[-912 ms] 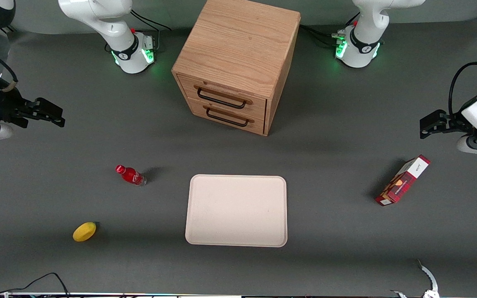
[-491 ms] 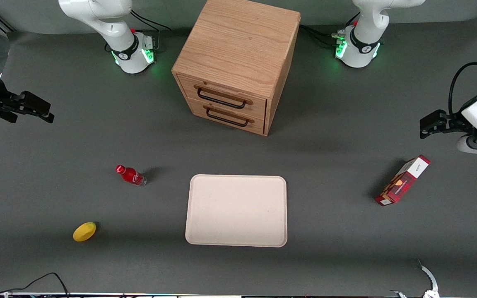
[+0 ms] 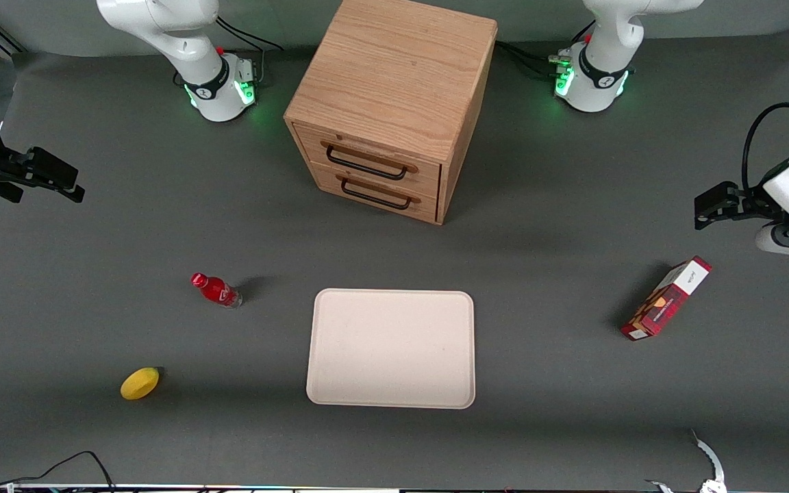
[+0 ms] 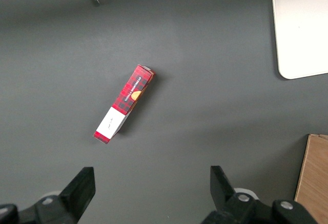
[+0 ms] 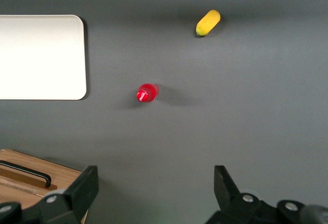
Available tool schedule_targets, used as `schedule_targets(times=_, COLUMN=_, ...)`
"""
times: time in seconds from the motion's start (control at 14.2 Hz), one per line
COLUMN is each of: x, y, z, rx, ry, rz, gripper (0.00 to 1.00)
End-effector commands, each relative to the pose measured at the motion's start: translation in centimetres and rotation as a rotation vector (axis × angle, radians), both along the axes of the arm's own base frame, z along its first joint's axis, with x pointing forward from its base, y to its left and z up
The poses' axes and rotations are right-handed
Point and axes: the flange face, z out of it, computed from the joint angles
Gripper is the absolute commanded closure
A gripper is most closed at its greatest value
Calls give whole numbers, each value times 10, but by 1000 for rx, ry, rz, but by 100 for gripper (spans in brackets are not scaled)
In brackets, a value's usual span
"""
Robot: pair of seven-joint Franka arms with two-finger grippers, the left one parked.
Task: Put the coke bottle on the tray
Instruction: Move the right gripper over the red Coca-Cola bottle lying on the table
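The coke bottle (image 3: 216,290) (image 5: 147,92), small and red with a red cap, stands on the grey table beside the tray, toward the working arm's end. The tray (image 3: 391,349) (image 5: 41,57) is a large cream-white rectangle with nothing on it, nearer the front camera than the cabinet. My gripper (image 3: 66,183) (image 5: 156,184) hangs open and holds nothing, high over the working arm's end of the table. It is well apart from the bottle and farther from the front camera than it.
A wooden two-drawer cabinet (image 3: 394,103) (image 5: 31,172) stands at the table's middle, drawers shut. A yellow lemon-like fruit (image 3: 140,383) (image 5: 207,22) lies nearer the front camera than the bottle. A red carton (image 3: 666,298) (image 4: 124,103) lies toward the parked arm's end.
My gripper has drawn back toward the working arm's end of the table and slightly farther from the front camera. The bottle, tray and other objects have not moved.
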Motion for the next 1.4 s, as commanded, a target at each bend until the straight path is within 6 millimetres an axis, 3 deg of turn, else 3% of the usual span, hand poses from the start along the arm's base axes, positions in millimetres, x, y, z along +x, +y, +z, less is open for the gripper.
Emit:
schedule_targets(times=0.0, x=2, y=1, z=5, rx=38, ry=-6, rz=-6, gripper=0)
schedule_targets(times=0.21, x=17, y=-2, z=-26, rx=41, ry=49, rz=-8, gripper=0)
schedule_targets(times=0.49, x=37, y=-18, z=-93, rx=45, ry=84, rz=-32, gripper=0)
schedule_targets(times=0.63, x=41, y=-17, z=-110, rx=45, ry=70, rz=-33, gripper=0)
schedule_targets(times=0.91, x=40, y=-4, z=-153, rx=46, ry=41, rz=-29, gripper=0)
schedule_targets(times=1.33, x=26, y=41, z=-224, rx=27, ry=-17, rz=24, gripper=0)
